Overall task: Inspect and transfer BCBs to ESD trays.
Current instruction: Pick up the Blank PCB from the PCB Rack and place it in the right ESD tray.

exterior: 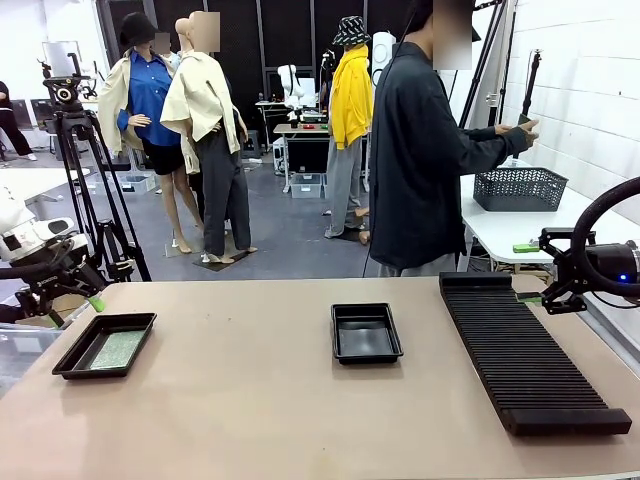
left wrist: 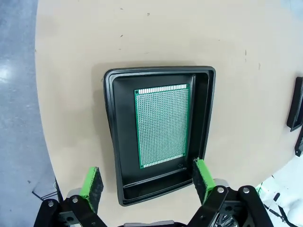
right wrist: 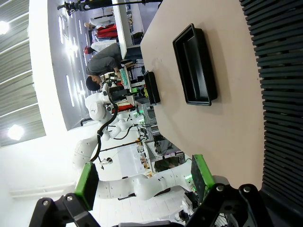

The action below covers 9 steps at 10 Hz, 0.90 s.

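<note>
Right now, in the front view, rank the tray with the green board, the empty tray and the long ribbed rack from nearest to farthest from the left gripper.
1. left ESD tray, holding a BCB, at the table's left edge right beside the open left gripper.
2. middle ESD tray, empty, mid-table.
3. ribbed rack, on the table's right side.
</note>
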Each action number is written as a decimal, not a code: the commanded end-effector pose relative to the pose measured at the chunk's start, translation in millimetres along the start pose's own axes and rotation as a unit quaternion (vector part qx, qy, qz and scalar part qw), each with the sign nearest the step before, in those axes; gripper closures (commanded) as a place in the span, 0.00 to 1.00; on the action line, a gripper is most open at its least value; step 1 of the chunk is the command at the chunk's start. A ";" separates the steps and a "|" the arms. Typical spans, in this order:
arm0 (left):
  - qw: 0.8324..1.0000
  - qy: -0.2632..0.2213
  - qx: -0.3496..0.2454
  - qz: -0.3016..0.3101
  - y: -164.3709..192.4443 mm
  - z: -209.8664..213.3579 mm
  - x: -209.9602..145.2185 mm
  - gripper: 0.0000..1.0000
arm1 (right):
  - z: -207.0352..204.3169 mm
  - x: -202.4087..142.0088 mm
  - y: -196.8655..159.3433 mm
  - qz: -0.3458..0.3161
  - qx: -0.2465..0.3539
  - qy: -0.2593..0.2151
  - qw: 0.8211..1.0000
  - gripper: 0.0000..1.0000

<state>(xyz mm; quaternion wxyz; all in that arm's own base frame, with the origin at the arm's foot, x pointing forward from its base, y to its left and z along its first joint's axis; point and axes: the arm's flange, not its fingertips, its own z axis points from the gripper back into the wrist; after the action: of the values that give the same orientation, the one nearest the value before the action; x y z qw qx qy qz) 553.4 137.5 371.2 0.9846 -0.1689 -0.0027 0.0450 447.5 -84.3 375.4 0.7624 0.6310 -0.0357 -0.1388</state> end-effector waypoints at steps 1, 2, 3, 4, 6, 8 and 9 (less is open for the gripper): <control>1.000 0.004 -0.002 -0.007 2.4 2.1 -1.5 0.00 | -0.5 -2.5 0.5 0.000 0.001 0.000 1.000 0.00; 1.000 0.004 -0.002 -0.007 2.4 2.1 -1.5 0.00 | -0.5 -2.5 0.5 0.000 0.001 0.000 1.000 0.00; 1.000 0.004 -0.002 -0.007 2.4 2.1 -1.5 0.00 | -0.5 -2.5 0.5 0.000 0.001 0.000 1.000 0.00; 1.000 0.004 -0.002 -0.007 2.4 2.1 -1.5 0.00 | -0.5 -2.5 0.5 0.000 0.001 0.000 1.000 0.00; 1.000 0.004 -0.002 -0.007 2.4 2.1 -1.5 0.00 | -0.5 -2.5 0.5 0.000 0.001 0.000 1.000 0.00; 1.000 0.000 0.000 0.000 0.1 0.0 0.0 0.00 | -0.5 -2.5 0.5 0.000 0.001 0.000 1.000 0.00; 0.998 -0.014 -0.067 -0.006 5.2 7.9 -9.3 0.00 | -0.5 -2.5 0.5 0.000 0.001 0.000 1.000 0.00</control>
<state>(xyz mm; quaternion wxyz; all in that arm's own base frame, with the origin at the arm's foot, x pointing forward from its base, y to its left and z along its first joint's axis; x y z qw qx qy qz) 552.7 137.9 372.4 0.9812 -0.1868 -0.0082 0.0473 447.5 -84.3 375.4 0.7624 0.6310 -0.0357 -0.1388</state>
